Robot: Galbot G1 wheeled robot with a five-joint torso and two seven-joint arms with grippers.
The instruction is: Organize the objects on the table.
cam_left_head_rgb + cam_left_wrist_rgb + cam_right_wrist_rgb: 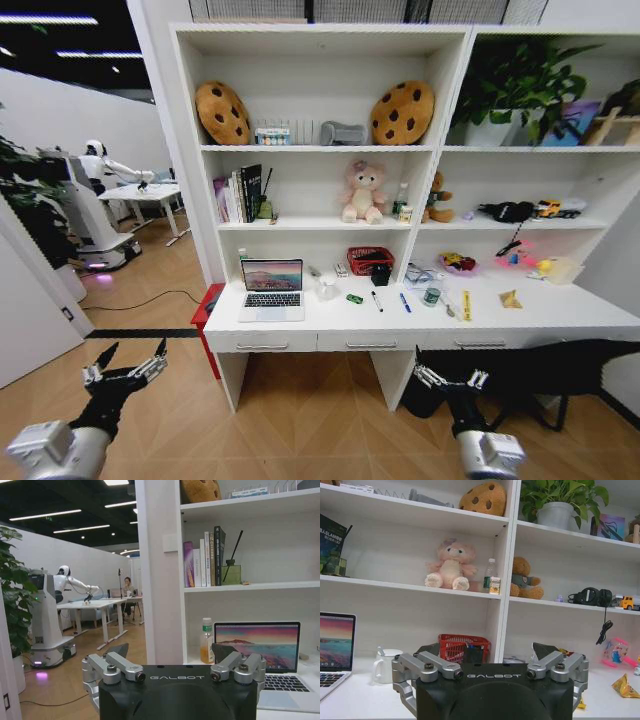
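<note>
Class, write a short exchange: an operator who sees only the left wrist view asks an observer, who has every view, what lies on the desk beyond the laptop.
Operator: I see the laptop open. What lies to its right?
Observer: A tiny green toy, then a black marker and a blue marker, each lying apart on the desk.
Operator: And the jar?
Observer: The green-lidded jar stands upright just right of the blue marker, not touching it.
</note>
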